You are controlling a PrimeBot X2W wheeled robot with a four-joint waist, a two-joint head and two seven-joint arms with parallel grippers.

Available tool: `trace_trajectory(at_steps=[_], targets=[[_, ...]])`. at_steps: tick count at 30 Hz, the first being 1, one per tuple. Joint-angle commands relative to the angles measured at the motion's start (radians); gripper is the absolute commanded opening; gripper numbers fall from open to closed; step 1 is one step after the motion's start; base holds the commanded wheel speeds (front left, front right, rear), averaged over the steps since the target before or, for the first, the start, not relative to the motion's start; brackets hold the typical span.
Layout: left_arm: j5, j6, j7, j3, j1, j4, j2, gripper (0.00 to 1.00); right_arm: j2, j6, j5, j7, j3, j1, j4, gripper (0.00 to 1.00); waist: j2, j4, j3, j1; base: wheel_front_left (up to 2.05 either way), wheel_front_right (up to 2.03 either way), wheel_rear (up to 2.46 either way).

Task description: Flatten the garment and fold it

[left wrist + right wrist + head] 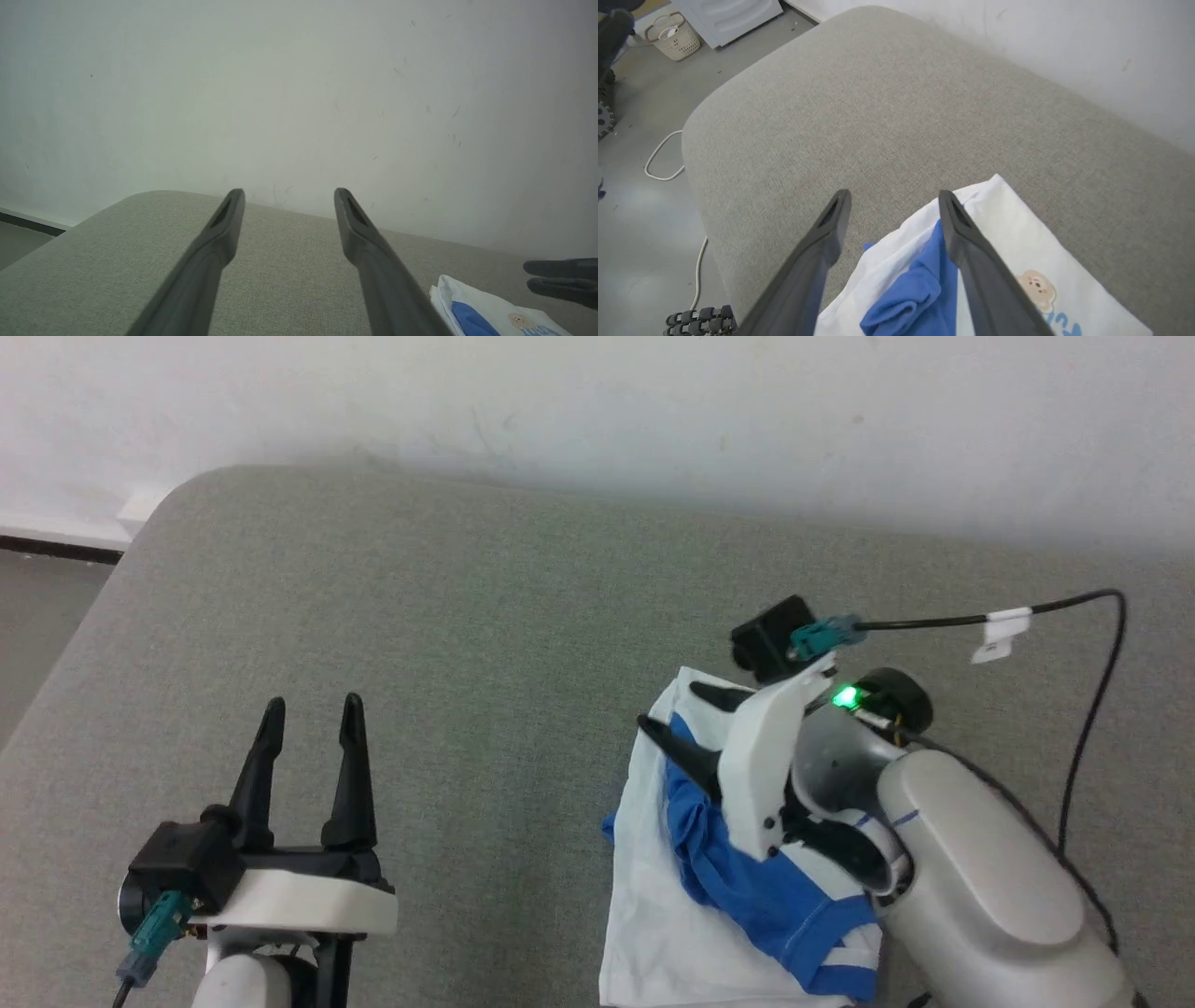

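The garment (644, 905) lies bunched in a rough fold on the grey cushion, a white body with a crumpled blue sleeve (747, 887) on top. A small bear print (1034, 289) shows on the white cloth. My right gripper (669, 705) hovers over the garment's far end, fingers pointing left. In the right wrist view this gripper (895, 196) is open, with the garment (1017, 224) below it and nothing pinched. My left gripper (312, 709) stands open at the lower left, well apart from the cloth. The left wrist view shows the left gripper (288, 193) and the garment's corner (472, 303).
The grey cushion (467, 635) reaches back to a white wall (597, 401) and has a rounded left corner. A black cable (1092, 709) loops from the right wrist. On the floor to the left are a wicker basket (675, 35) and a white cord (658, 158).
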Motion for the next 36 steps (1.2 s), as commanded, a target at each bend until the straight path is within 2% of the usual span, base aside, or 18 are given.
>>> trace_trajectory(at_steps=[1, 4, 7, 12, 18, 28, 29, 30, 31, 36], targets=[[0.012, -0.003, -0.005, 0.002, 0.005, 0.0, -0.004, 1.0, -0.009, -0.001, -0.007, -0.009, -0.023, -0.003, -0.013, 1.0, 0.0, -0.015, -0.013, 0.0, 0.0, 0.0, 0.0], [0.015, -0.004, -0.005, 0.004, 0.01, -0.006, -0.004, 1.0, -0.043, -0.001, -0.078, 0.002, -0.116, 0.037, -0.047, 1.0, 0.0, -0.031, -0.023, 0.0, 0.0, 0.0, 0.0], [0.019, -0.004, -0.005, 0.005, 0.013, -0.012, -0.005, 1.0, -0.069, -0.001, -0.185, 0.066, -0.231, 0.108, -0.077, 1.0, 0.0, -0.044, -0.027, 0.0, 0.0, 0.0, 0.0], [0.021, -0.006, -0.005, 0.004, 0.014, -0.015, -0.005, 1.0, -0.04, -0.001, -0.28, 0.204, -0.351, 0.251, -0.133, 1.0, 0.0, -0.057, -0.023, 0.0, 0.0, 0.0, 0.0], [0.016, -0.007, -0.005, -0.009, 0.003, -0.01, -0.006, 1.0, 0.013, -0.001, -0.303, 0.258, -0.355, 0.322, -0.126, 1.0, 0.0, -0.053, -0.001, 0.0, 0.0, 0.0, 0.0], [0.014, -0.01, -0.005, -0.013, -0.014, -0.002, -0.007, 1.0, 0.041, -0.001, -0.318, 0.268, -0.303, 0.306, 0.058, 1.0, 0.0, -0.021, 0.021, 0.0, 0.0, 0.0, 0.0], [0.014, -0.01, -0.005, -0.012, -0.013, -0.001, -0.007, 1.0, 0.036, -0.001, -0.32, 0.266, -0.293, 0.301, 0.069, 0.33, 0.0, -0.02, 0.021, 0.0, 0.0, 0.0, 0.0], [0.014, -0.011, -0.005, -0.012, -0.013, -0.001, -0.007, 1.0, 0.034, -0.001, -0.316, 0.258, -0.292, 0.296, 0.078, 0.03, 0.0, -0.02, 0.021, 0.0, 0.0, 0.0, 0.0], [0.015, -0.011, -0.005, -0.011, -0.012, 0.0, -0.007, 1.0, 0.03, -0.001, -0.312, 0.248, -0.292, 0.289, 0.083, 0.0, 0.0, -0.021, 0.02, 0.0, 0.0, 0.0, 0.0], [0.017, -0.01, -0.005, -0.007, 0.0, 0.003, -0.007, 1.0, -0.022, -0.001, -0.3, 0.2, -0.23, 0.251, 0.063, 0.0, 0.0, -0.055, 0.01, 0.0, 0.0, 0.0, 0.0]])
